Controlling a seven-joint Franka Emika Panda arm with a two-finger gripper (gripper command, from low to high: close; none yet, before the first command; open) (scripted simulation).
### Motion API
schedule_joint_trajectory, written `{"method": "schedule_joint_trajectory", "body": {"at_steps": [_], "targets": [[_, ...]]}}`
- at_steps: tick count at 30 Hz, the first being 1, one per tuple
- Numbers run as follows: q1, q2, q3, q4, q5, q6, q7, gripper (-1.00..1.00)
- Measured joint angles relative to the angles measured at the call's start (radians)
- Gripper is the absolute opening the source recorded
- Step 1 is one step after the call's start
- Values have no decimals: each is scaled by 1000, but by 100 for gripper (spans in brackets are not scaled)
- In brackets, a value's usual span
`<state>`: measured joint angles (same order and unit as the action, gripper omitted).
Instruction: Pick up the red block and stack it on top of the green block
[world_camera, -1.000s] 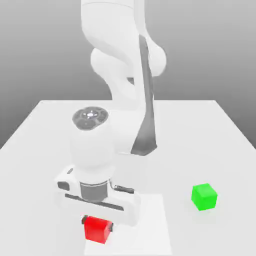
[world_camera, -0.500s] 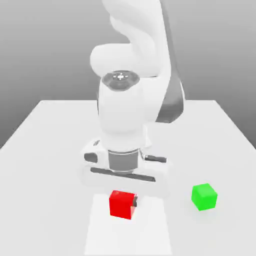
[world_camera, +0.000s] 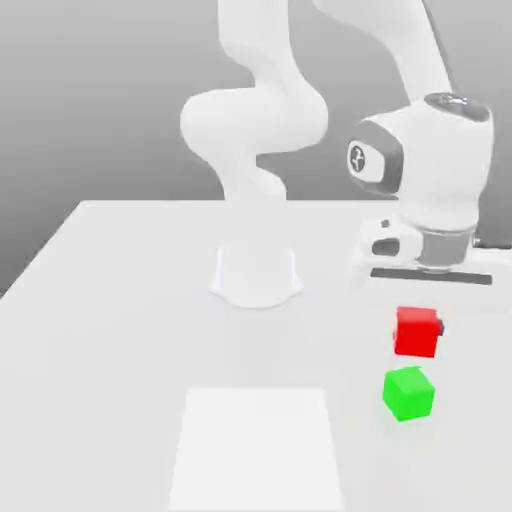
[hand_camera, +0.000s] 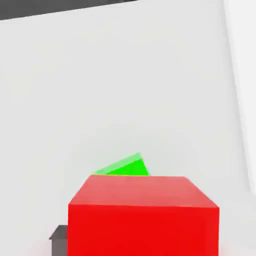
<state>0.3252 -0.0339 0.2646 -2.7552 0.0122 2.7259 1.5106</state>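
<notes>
White dominates the exterior view: a white robot arm (world_camera: 262, 120) stands on a white surface (world_camera: 120, 330) against a grey backdrop. The green block (world_camera: 408, 392) sits on the surface toward the exterior view's right. Directly above the green block, lifted clear of the surface and not touching the green block, hangs the red block (world_camera: 416, 331). The pincer (world_camera: 420, 325) points downward and is clamped on the red block, with one dark fingertip (world_camera: 439, 327) showing at the red block's side. A paler square patch (world_camera: 257, 445) is marked on the surface, to the exterior view's left of the green block. On the side of the arm's wrist above the red block is a small round emblem (world_camera: 359, 158); its marking cannot be read.

In the hand view, the red block (hand_camera: 143, 216) sits close to the camera, held between the pincer's fingers, one dark fingertip (hand_camera: 58, 239) visible beside it. Beyond the red block's top edge, a slice of the green block (hand_camera: 125, 166) shows, lying lower on the white surface (hand_camera: 100, 90). No readable writing appears anywhere.
</notes>
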Motion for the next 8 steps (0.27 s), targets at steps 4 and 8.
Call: {"method": "schedule_joint_trajectory", "body": {"at_steps": [4,8], "targets": [[2,109,-19,4,-84,101,63,-100],[13,156,-36,4,-120,144,88,100]]}}
